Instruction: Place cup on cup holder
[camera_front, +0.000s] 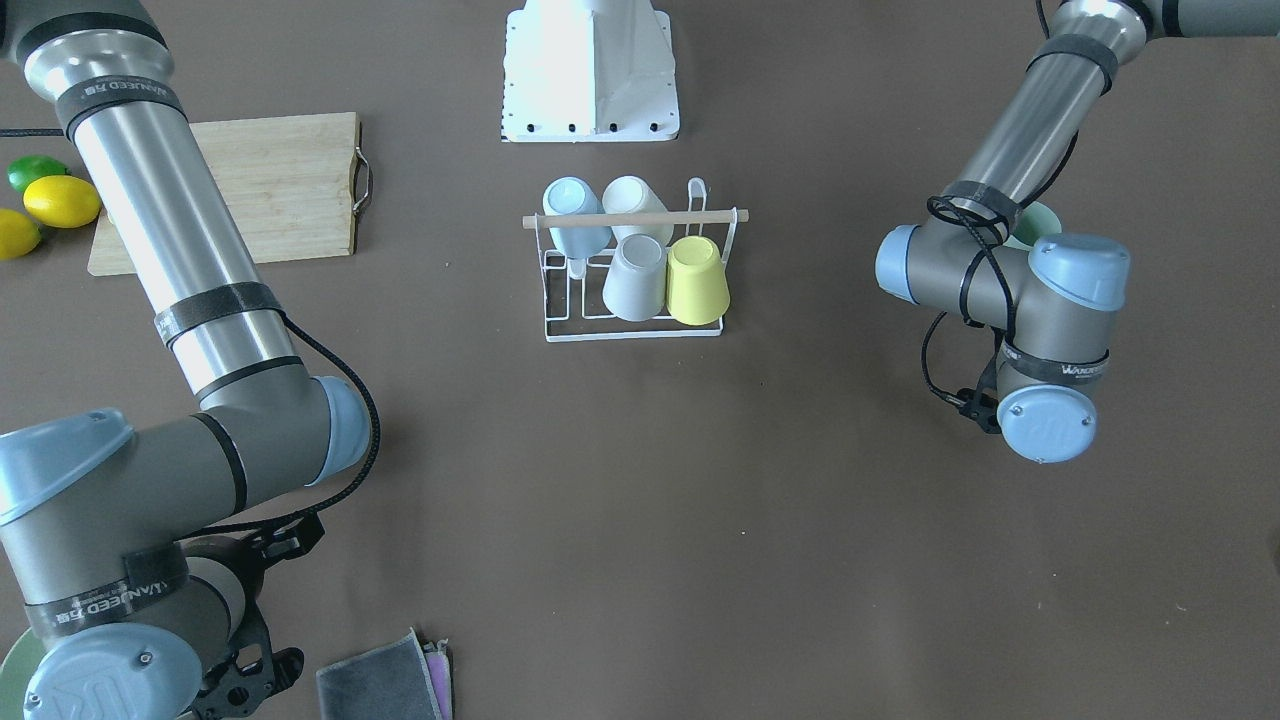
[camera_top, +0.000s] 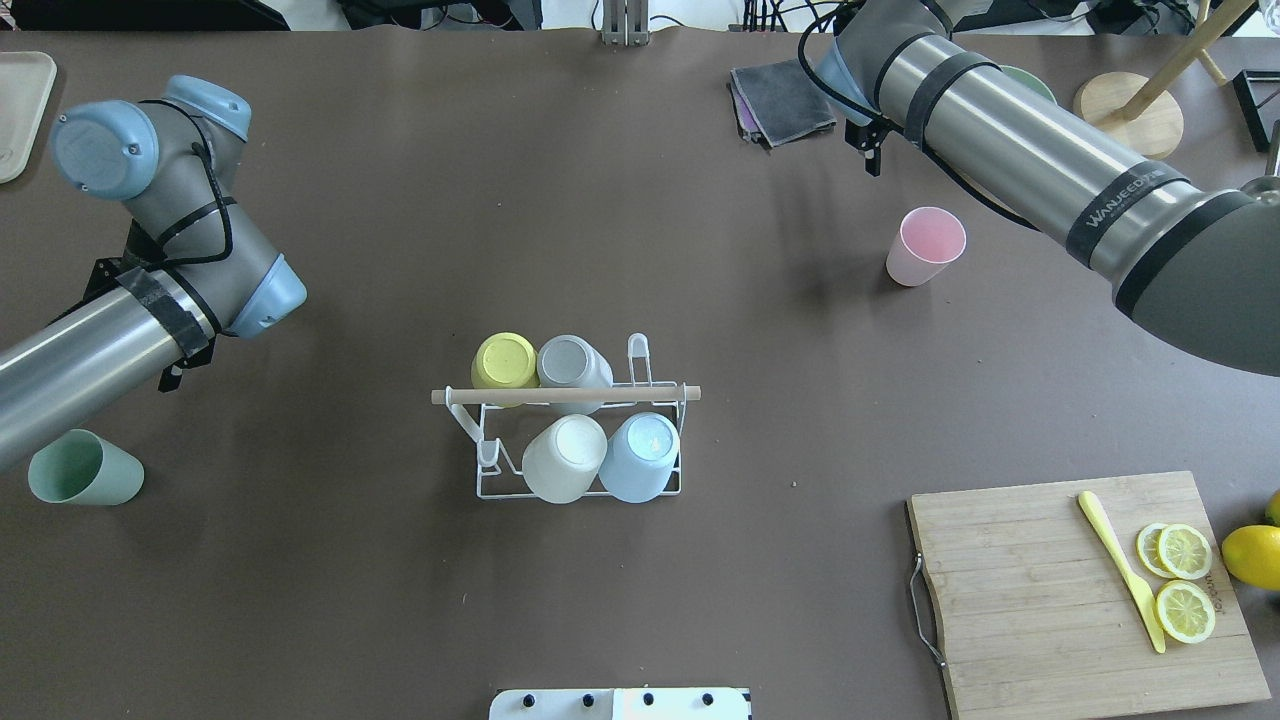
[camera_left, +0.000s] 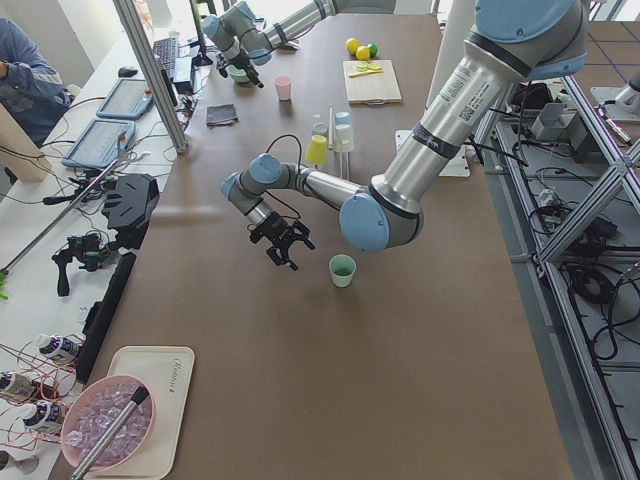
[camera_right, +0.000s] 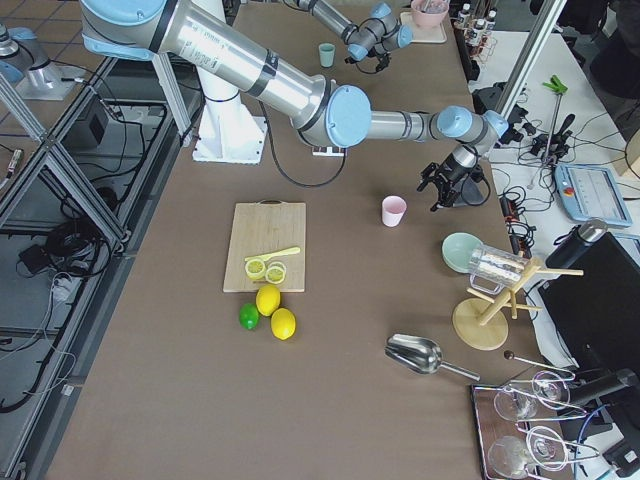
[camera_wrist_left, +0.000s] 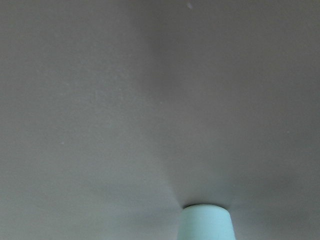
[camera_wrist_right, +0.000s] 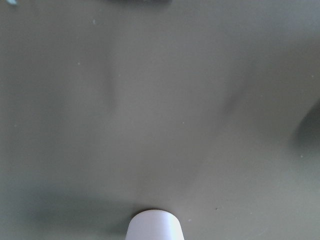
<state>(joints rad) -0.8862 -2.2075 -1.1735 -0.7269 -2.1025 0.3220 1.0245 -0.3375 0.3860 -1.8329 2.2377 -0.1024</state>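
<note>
The white wire cup holder (camera_top: 488, 488) with a wooden rod handle (camera_top: 565, 396) stands mid-table and also shows in the front view (camera_front: 560, 330). It carries upturned yellow (camera_top: 504, 361), grey (camera_top: 572, 361), white (camera_top: 564, 457) and light blue (camera_top: 640, 456) cups. A green cup (camera_top: 85, 468) stands upright near the left arm. My left gripper (camera_left: 283, 243) hangs just beside it; it is open. A pink cup (camera_top: 925, 245) stands upright at the far right. My right gripper (camera_right: 447, 190) hovers beyond it; it is open. Each wrist view shows only its cup's base: green (camera_wrist_left: 206, 222), pink (camera_wrist_right: 154, 225).
A wooden cutting board (camera_top: 1085, 590) with lemon slices (camera_top: 1183, 550) and a yellow knife (camera_top: 1120, 568) lies at the near right. A whole lemon (camera_top: 1252, 556) sits beside it. Folded cloths (camera_top: 782, 100) and a wooden stand base (camera_top: 1128, 115) are at the far right. A tray (camera_top: 20, 110) sits far left.
</note>
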